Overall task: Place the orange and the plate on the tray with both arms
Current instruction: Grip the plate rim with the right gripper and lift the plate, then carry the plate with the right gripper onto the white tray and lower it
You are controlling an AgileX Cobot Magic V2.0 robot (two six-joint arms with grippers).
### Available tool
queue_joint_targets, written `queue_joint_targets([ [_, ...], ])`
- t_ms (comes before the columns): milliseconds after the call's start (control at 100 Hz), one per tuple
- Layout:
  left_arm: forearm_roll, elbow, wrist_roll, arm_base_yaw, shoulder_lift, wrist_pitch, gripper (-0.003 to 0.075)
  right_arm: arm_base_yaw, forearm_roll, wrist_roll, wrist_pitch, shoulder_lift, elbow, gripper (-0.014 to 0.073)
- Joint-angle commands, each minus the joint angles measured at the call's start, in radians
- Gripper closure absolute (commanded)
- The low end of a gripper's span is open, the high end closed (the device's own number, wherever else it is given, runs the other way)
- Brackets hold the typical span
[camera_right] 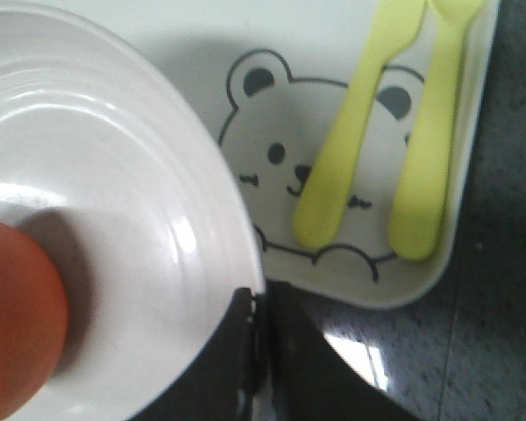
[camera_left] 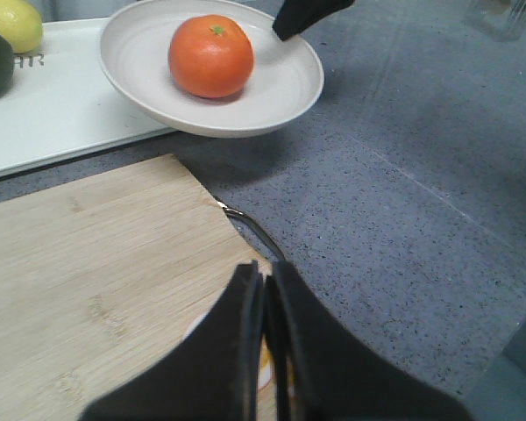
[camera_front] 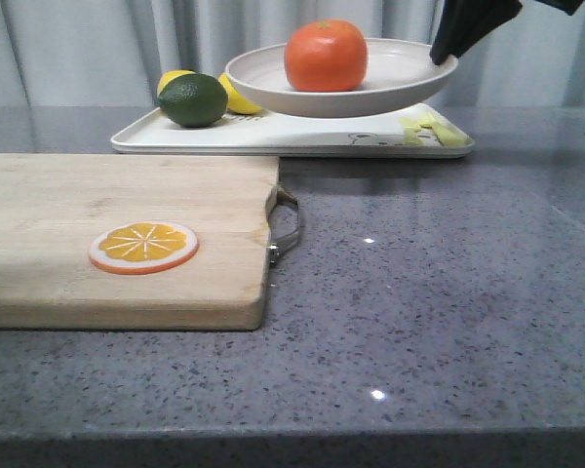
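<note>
Your right gripper [camera_front: 447, 54] pinches the rim of the plate [camera_front: 390, 93] at its right edge, fingers closed on it, and holds the plate in the air above the tray [camera_front: 302, 138]; the plate shows a slight tilt. The orange [camera_front: 326, 55] sits inside the plate, left of the gripped rim and apart from the fingers. Your left gripper [camera_left: 267, 351] hangs over the wooden cutting board [camera_front: 127, 200] with its fingers pressed together, holding nothing, well apart from the plate. On the tray's left end lie an avocado [camera_front: 193, 99] and lemons [camera_front: 236, 96].
</note>
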Motion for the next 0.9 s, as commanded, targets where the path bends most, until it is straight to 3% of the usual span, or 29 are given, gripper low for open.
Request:
queue_joint_targets([
  [0, -0.010, -0.029, 0.000, 0.001, -0.005, -0.085, 0.0741, -0.005, 0.060, -0.006, -0.017, 0.006, -0.132, 0.0652],
  [400, -0.010, -0.029, 0.000, 0.001, -0.005, -0.087, 0.0741, -0.005, 0.112, 0.004, -0.017, 0.264, -0.465, 0.0652],
  [890, -0.010, -0.029, 0.000, 0.001, -0.005, -0.087, 0.0741, -0.005, 0.111, 0.004, -0.101, 0.358, -0.520, 0.0652],
])
